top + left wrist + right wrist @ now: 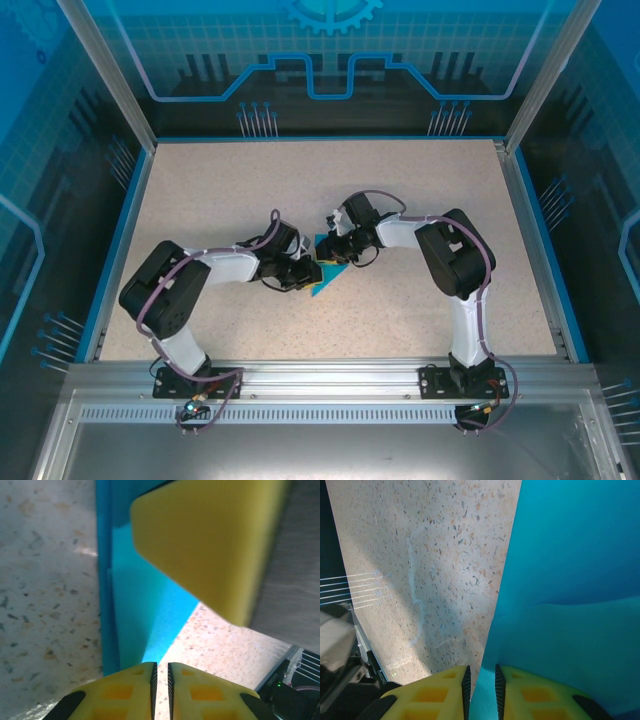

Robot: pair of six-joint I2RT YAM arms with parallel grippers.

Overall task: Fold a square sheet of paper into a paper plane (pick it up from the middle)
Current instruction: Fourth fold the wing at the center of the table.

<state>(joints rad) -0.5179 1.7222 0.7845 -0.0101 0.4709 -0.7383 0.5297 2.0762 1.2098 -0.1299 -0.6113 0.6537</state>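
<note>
Cyan-blue and creased, the sheet of paper [570,580] sits between the two tools near the middle of the table [200,200]. The right gripper [481,690] does not yet pinch it. The paper's edge runs down into the narrow slit between the yellow fingers, and the sheet spreads up and to the right of them with a soft bend across it.

The left gripper [161,680] has its fingers almost pressed together, with only a thin slit between them. Just ahead of it the paper stands on edge, a vertical fold at its left, and tapers down to the fingertips. I cannot tell whether that corner is actually nipped.

A blurred yellow pad [210,545] of the other gripper crowds the upper right of the left wrist view and covers part of the sheet. From above, both wrists overlap the paper, so its full outline is hard to make out.

The tabletop is speckled beige with blue edging [124,240]. An aluminium rail [330,378] runs along the near side, and translucent blue wall panels [330,60] printed with circuit lines stand around it.
</note>
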